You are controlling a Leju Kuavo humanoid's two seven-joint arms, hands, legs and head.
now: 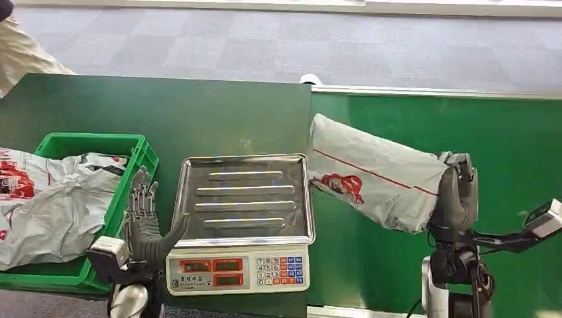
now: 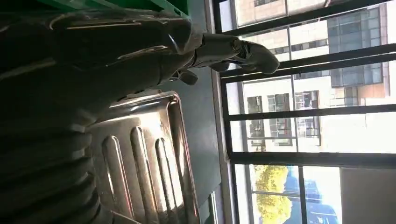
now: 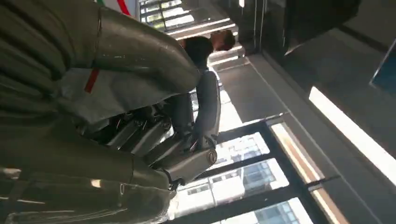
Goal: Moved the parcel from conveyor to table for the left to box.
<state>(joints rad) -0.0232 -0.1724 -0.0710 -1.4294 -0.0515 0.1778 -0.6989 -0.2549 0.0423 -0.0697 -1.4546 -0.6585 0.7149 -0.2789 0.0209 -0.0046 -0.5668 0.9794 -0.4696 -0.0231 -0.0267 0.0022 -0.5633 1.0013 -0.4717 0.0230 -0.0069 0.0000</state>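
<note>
Parcel (image 1: 374, 173), grey plastic mailer with red print and a red stripe, is gripped at its near end by the right hand (image 1: 456, 195) and held above the green conveyor (image 1: 504, 146). Its far end points toward the scale tray (image 1: 244, 197), reaching just beside the tray's right edge.

Head view: left hand (image 1: 144, 222) is upright between the green crate (image 1: 136, 173) and the scale (image 1: 240, 265), fingers spread, holding nothing. The crate sits at the left of the dark green tabletop (image 1: 199, 112) and holds crumpled grey mailers (image 1: 56, 195) with red print. The scale's keypad and red displays face the robot. A person's light sleeve (image 1: 20, 53) shows at the far left corner.

Left wrist view: left hand (image 2: 140, 42) is dark and close, thumb (image 2: 243, 50) stretched out, nothing grasped. The steel tray (image 2: 144, 154) with raised ribs lies beside it; a strip of the green crate (image 2: 140, 4) is at the edge. Large windows (image 2: 317, 116) with buildings behind.

Right wrist view: right hand (image 3: 187, 140) has its fingers (image 3: 208, 107) wrapped around the grey parcel (image 3: 126, 70); a red stripe shows on the plastic. A person (image 3: 205, 46) in dark clothing stands behind; windows (image 3: 243, 177) beyond.
</note>
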